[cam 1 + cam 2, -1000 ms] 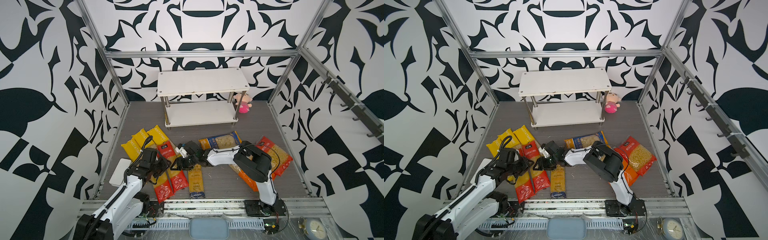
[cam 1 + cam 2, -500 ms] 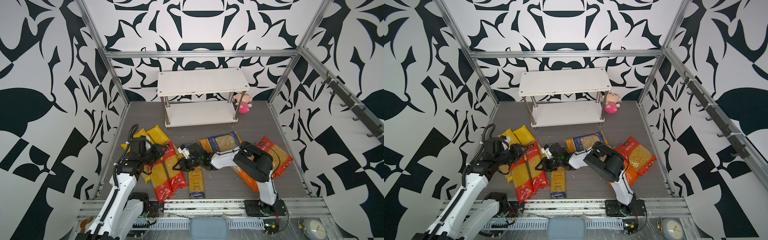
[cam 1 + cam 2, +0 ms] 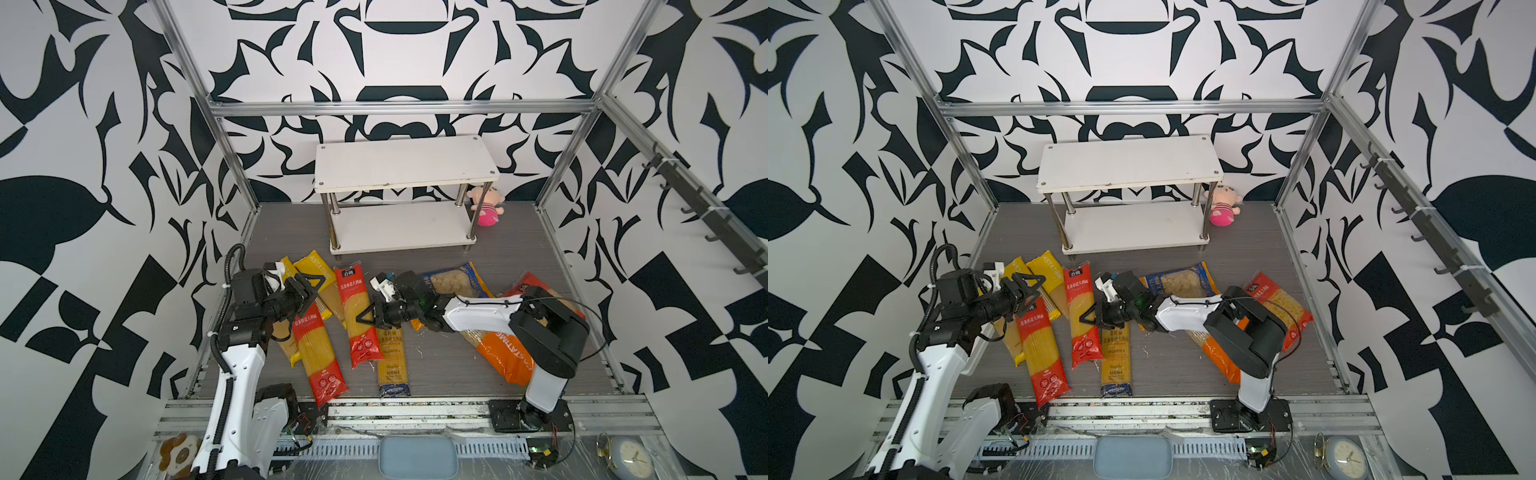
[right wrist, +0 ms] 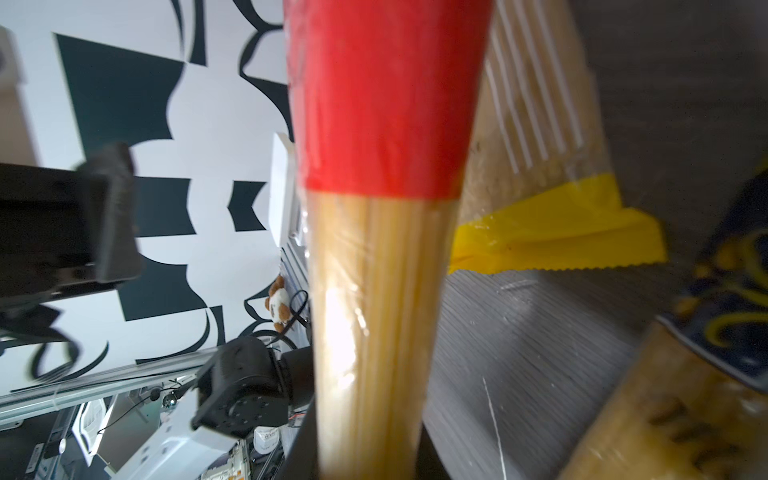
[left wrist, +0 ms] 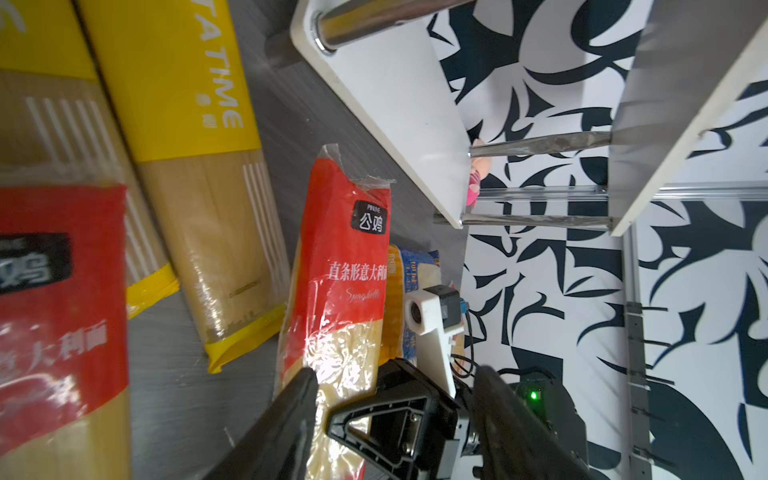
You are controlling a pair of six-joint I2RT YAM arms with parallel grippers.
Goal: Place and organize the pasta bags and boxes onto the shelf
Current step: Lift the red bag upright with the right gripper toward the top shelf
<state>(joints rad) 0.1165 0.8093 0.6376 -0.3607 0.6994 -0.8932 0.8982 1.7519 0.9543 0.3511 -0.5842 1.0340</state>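
Right fingers (image 4: pixel 301 453) pinch the red spaghetti pack (image 4: pixel 382 291) between them, mid-length.

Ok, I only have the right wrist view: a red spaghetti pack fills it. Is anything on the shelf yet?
Observer: No, both boards of the shelf are bare in both top views.
Operator: And the left end effector?
Observer: The left end effector is open and holds nothing.
Operator: Where is my pack gripped?
Observer: The right end effector is shut on the middle of the red spaghetti pack, which sits between a second red pack and the dark blue pack.
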